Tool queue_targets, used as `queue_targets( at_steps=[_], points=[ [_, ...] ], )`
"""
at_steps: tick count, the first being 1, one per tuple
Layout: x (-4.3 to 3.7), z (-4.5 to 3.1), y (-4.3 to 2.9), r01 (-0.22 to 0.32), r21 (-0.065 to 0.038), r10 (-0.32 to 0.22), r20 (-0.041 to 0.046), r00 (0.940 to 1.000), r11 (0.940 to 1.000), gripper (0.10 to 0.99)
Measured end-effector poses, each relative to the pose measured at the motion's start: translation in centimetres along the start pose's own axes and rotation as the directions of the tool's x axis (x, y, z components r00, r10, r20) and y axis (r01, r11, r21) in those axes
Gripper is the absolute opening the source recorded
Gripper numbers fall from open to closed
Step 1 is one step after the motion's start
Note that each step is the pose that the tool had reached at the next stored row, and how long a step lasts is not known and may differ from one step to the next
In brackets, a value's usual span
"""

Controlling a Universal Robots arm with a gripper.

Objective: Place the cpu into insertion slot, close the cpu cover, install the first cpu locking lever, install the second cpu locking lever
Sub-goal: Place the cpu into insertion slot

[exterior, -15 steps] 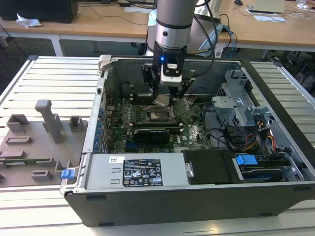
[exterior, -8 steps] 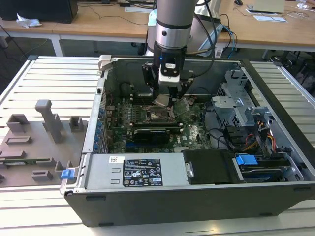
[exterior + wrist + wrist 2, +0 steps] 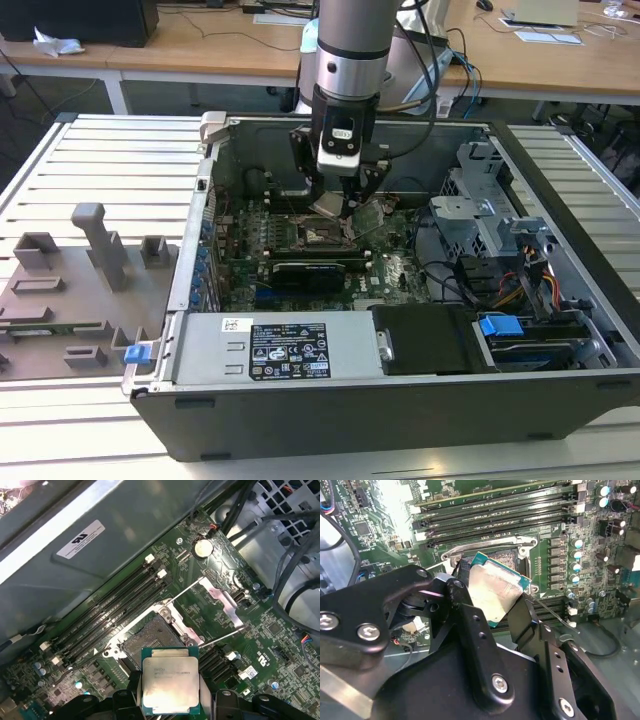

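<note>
My gripper (image 3: 335, 203) hangs inside the open computer case, shut on the cpu (image 3: 169, 684), a small square chip with a pale silver top. In the second wrist view the black fingers (image 3: 461, 597) press on two opposite edges of the cpu (image 3: 492, 592), which is tilted. It is held just above and slightly to one side of the insertion slot (image 3: 151, 639), a dark square socket with a metal rim on the green motherboard. The cpu cover (image 3: 223, 601) is swung open beside the slot, and two thin wire levers (image 3: 186, 592) stand raised.
Black memory slots (image 3: 112, 611) run alongside the socket. The case holds a grey labelled power supply (image 3: 270, 350), a metal drive cage (image 3: 480, 200) and cables (image 3: 500, 285). A grey fixture plate (image 3: 70, 290) lies on the exterior view's left.
</note>
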State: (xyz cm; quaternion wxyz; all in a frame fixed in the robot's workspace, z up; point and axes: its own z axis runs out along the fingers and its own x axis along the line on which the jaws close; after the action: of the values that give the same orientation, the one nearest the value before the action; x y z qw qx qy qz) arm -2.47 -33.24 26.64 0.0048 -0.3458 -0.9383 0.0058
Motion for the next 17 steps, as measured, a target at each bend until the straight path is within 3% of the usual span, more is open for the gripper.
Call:
queue_targets(
  at_steps=[11, 17],
  points=[
    [0.0, 0.02, 0.0, -0.082, 0.0, 0.082, -0.001, 0.9966, 0.9966, 0.545],
    [0.0, 0.04, 0.0, -0.135, 0.0, 0.135, -0.0015, 0.9909, 0.9909, 0.545]
  ],
)
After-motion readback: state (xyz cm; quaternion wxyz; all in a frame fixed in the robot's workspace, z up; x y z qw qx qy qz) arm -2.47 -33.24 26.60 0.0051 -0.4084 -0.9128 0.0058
